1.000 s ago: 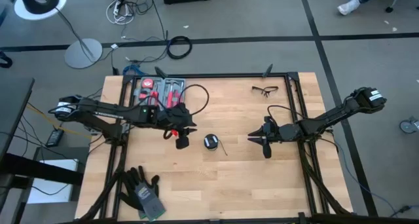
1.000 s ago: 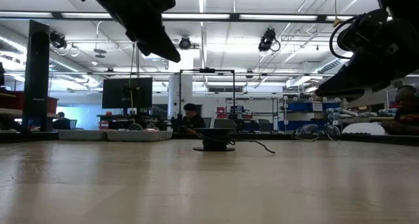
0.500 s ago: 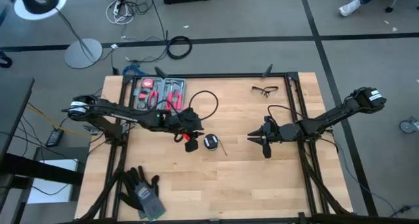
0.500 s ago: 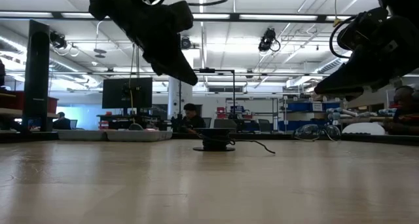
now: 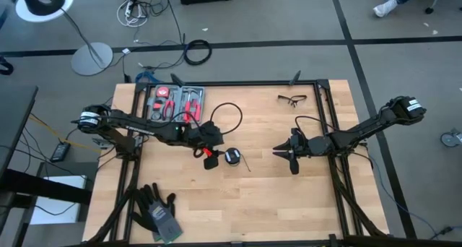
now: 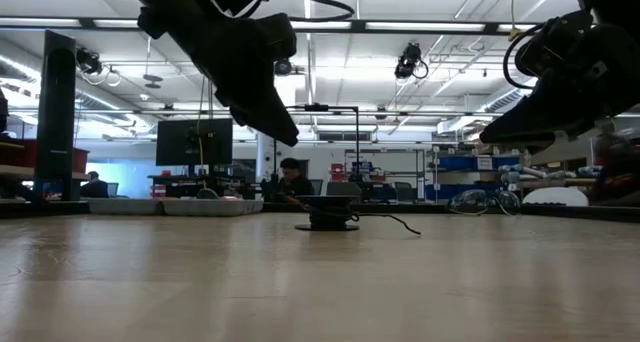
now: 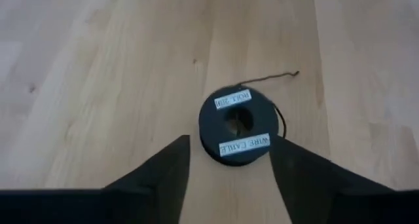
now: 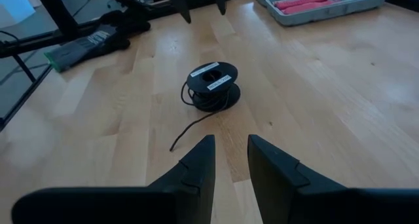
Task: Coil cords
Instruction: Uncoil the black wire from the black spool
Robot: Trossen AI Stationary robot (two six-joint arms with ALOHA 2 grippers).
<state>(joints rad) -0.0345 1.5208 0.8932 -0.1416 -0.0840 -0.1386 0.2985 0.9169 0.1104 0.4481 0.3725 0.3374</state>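
My left fingers (image 5: 211,160) hang above the worktop (image 5: 260,196) just left of the cord spool (image 5: 232,156), parted with nothing between them; in my left wrist view the two dark fingers (image 7: 163,178) stand either side of the spool (image 7: 237,126) without touching it. The spool is a small round black disc lying flat near the middle of the worktop, with two white labels on its top face. A thin black cord (image 7: 267,79) runs loose from it, and its free end trails across the wood to the right of the spool in the high view.

My right fingers (image 5: 283,152) wait well to the right of the spool, raised off the wood and pointing toward it. In my right wrist view they (image 8: 226,162) stand slightly apart and hold nothing, with the spool (image 8: 211,85) and its loose tail (image 8: 196,127) lying beyond them.

At the far left corner of the worktop sits a grey tray of red-handled tools (image 5: 176,101). A pair of safety glasses (image 5: 291,99) lies at the far right, and dark gloves (image 5: 157,211) lie at the near left edge.
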